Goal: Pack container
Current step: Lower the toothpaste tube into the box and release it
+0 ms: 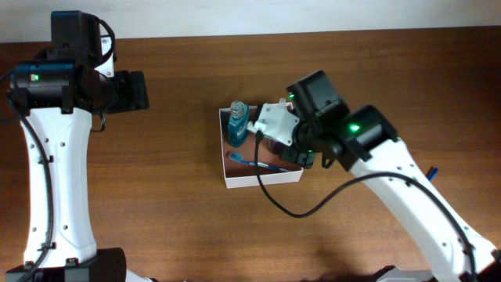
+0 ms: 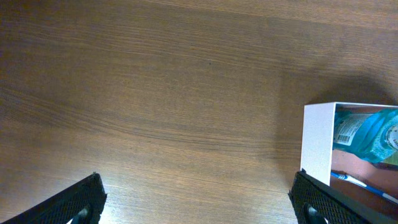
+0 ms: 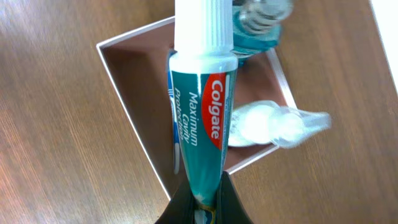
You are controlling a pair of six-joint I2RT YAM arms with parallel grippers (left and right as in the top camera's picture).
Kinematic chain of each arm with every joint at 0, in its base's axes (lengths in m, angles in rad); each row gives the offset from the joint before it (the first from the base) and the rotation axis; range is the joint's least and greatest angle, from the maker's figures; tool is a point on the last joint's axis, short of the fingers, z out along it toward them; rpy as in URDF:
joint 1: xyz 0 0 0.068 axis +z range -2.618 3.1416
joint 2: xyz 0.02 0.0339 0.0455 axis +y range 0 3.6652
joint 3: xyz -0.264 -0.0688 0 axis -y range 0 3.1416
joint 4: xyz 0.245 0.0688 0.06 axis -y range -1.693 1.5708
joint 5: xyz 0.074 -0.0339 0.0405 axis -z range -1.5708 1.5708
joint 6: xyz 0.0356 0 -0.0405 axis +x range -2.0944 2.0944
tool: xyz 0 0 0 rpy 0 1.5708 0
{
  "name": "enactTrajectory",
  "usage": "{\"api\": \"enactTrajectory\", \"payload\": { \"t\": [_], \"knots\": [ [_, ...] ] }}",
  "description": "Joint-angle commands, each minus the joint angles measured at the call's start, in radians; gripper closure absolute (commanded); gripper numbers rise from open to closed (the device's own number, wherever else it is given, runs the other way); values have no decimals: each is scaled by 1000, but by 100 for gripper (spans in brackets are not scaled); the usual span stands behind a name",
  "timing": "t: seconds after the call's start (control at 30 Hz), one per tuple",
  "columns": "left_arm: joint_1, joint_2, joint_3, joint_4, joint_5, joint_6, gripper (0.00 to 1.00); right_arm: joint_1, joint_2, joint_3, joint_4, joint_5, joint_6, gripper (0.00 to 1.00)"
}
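The container point(image 1: 262, 179) is a shallow white-walled box with a reddish-brown inside, at the table's middle. In it lie a blue mouthwash bottle point(image 1: 237, 124) and a blue toothbrush point(image 1: 254, 163). My right gripper point(image 1: 301, 139) is shut on the tail of a teal Colgate toothpaste tube point(image 1: 274, 121) and holds it over the box. In the right wrist view the tube point(image 3: 202, 118) hangs from the jaws point(image 3: 202, 202) above the container point(image 3: 124, 93), next to a clear bottle point(image 3: 267, 124) and the mouthwash bottle point(image 3: 258, 25). My left gripper point(image 1: 137, 90) is open and empty, left of the box.
The left wrist view shows bare wood between my open left fingers point(image 2: 199, 205), with the container's white wall point(image 2: 317, 140), the mouthwash bottle point(image 2: 367, 137) and the toothbrush point(image 2: 360, 183) at the right edge. A small blue object point(image 1: 431, 168) lies by the right arm.
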Motion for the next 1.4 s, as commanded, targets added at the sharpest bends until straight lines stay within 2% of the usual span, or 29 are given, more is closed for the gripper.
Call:
{"api": "enactTrajectory", "payload": {
  "t": [0.0, 0.3, 0.63, 0.7, 0.77, 0.83, 1.03, 1.1, 1.13, 1.2, 1.27, 1.33, 1.37],
  "knots": [
    [3, 7, -3, 0, 8, 5, 4, 27, 92, 0, -2, -3, -72, 96],
    [3, 7, -3, -5, 8, 5, 4, 27, 300, -1, 27, -14, -77, 96],
    [3, 7, -3, -5, 8, 5, 4, 27, 394, -2, 46, -19, -76, 95],
    [3, 7, -3, -5, 8, 5, 4, 27, 394, -2, 45, -29, -75, 86],
    [3, 7, -3, -5, 8, 5, 4, 27, 394, -2, 42, -28, -51, 55],
    [2, 7, -3, -5, 8, 5, 4, 27, 388, 2, 41, -21, -14, 49],
    [3, 7, -3, -5, 8, 5, 4, 24, 250, 72, 26, 131, 194, 48],
    [3, 7, -3, -5, 8, 5, 4, 9, 175, 103, 27, 215, 292, 49],
    [3, 7, -3, -5, 8, 5, 4, -18, 121, 122, 25, 272, 396, 47],
    [3, 7, -3, -5, 8, 5, 4, -86, 50, 131, 15, 309, 555, 35],
    [3, 7, -3, -5, 8, 5, 4, -226, -21, 131, -39, 313, 772, 29],
    [3, 7, -3, -5, 8, 5, 4, -372, -48, 131, -108, 312, 892, 26],
    [3, 7, -3, -5, 8, 5, 4, -438, -50, 131, -136, 304, 921, 19]
  ]
}}
